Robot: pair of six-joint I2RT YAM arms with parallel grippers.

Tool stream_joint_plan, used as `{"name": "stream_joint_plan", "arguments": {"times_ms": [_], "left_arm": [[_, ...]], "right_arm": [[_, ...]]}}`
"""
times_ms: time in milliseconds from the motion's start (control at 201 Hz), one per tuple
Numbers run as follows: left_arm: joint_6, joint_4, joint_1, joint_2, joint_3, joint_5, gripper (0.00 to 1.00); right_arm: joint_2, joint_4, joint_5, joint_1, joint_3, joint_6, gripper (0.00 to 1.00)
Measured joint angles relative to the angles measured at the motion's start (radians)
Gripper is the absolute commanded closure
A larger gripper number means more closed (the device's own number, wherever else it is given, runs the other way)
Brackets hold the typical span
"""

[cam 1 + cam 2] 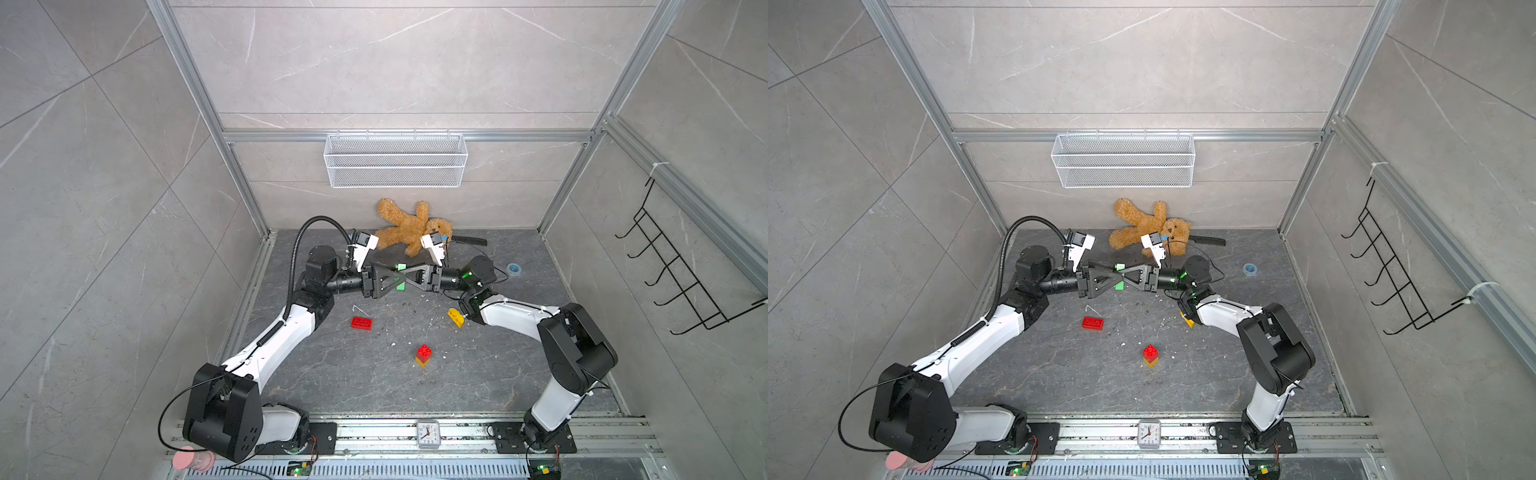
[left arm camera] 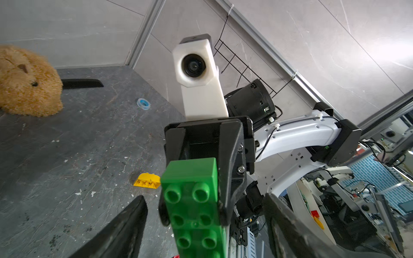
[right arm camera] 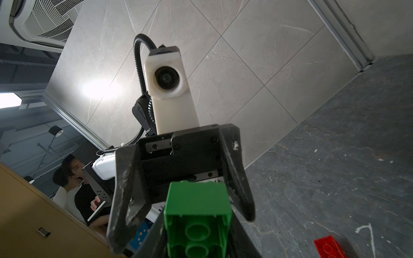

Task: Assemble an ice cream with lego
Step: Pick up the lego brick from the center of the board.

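Bare floor (image 1: 390, 332) between red brick (image 1: 361, 323) and red-yellow stack (image 1: 423, 355).

Soft even light, faint shadows, wall (image 3: 98, 89) glare, fisheye edges

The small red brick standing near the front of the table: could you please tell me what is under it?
A yellow brick sits directly beneath the small red brick, resting on the table. Only its sides show; its top is covered.
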Motion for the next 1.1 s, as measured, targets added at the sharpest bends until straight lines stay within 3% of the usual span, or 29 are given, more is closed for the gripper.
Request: {"name": "stream_joint_plan", "arguments": {"times_ms": [219,368,767,986,1095], "left_arm": [[0.013,-0.026,-0.006,0.005,0.001,0.014,0.31],[0.013,-0.037,-0.006,0.005,0.001,0.031,0.51],[0.016,-0.068,-0.008,0.018,0.019,0.070,0.52],[0.018,-0.082,-0.011,0.026,0.031,0.079,0.68],[0.019,-0.087,-0.011,0.026,0.031,0.076,0.73]], "right_arm": [[-0.007,0.007,0.003,0.000,0.000,0.000,0.62],[-0.021,0.008,0.006,0.000,0.000,0.000,0.62],[-0.024,0.007,0.010,0.006,0.005,0.000,0.62],[-0.025,0.007,0.017,0.006,0.006,-0.004,0.57],[-0.025,0.006,0.016,0.006,0.006,-0.008,0.49]]}}
